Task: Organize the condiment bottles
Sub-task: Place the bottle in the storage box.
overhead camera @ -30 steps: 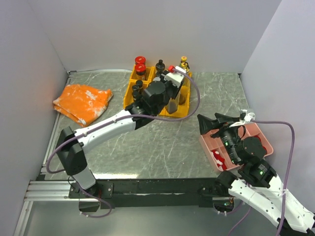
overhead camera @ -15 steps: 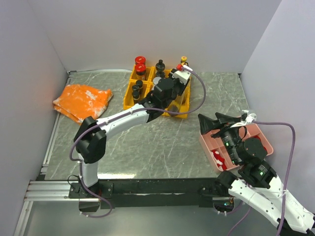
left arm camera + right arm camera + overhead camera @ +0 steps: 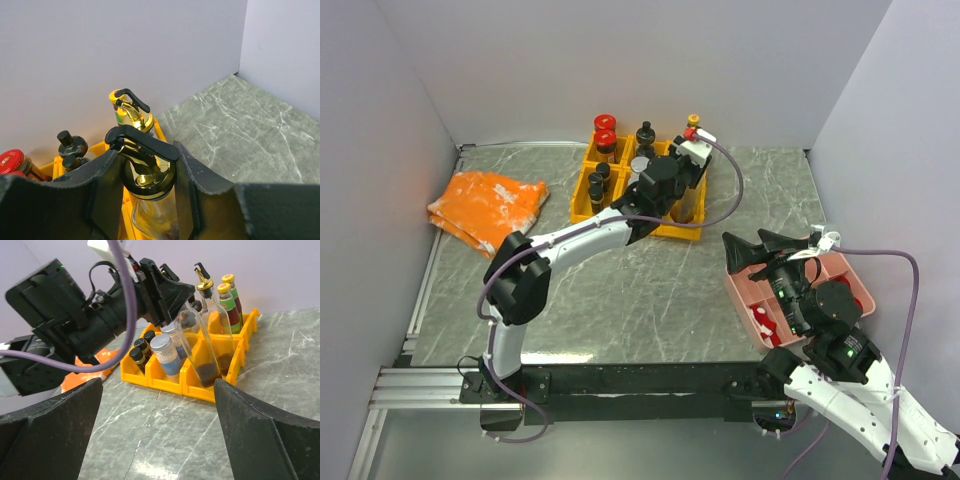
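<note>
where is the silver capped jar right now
In the right wrist view the silver-capped jar stands in a near compartment of the yellow tray, between the small black-capped bottles on its left and the tall clear bottle on its right.

L gripper point(image 3: 678, 195) at clear bottle point(image 3: 686, 208) in yellow bin point(image 3: 582, 192).

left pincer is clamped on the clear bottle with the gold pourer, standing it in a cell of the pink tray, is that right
Not quite. The left pincer is clamped on the clear bottle with the gold pourer, but the cell it stands in belongs to the yellow tray, not a pink one. The right wrist view shows this plainly.
</note>
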